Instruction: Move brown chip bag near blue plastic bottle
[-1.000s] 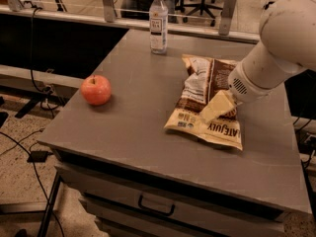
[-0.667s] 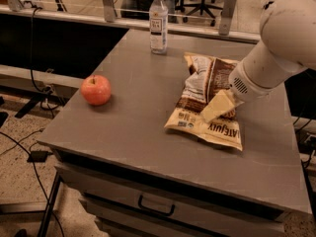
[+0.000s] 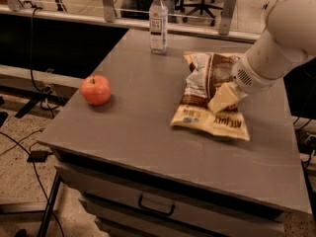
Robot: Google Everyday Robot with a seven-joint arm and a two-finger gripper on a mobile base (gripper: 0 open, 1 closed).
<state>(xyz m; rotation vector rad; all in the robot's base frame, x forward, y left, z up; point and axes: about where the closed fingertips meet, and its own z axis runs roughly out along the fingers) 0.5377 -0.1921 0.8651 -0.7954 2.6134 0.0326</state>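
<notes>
The brown chip bag (image 3: 207, 95) lies flat on the right half of the grey table (image 3: 148, 127), its lettered end toward the front. The blue plastic bottle (image 3: 158, 22) stands upright at the table's back edge, left of and beyond the bag. My gripper (image 3: 219, 101) comes in from the right on a white arm (image 3: 281, 28) and rests on the middle of the bag, its cream fingers pointing down and left.
A red apple (image 3: 96, 90) sits on the left side of the table. A drawer with a handle (image 3: 156, 205) is under the front edge. Cables lie on the floor at left. A railing and office chairs stand behind the table.
My gripper has closed on the bag, which has shifted a little; the bottle and the apple hold the same places.
</notes>
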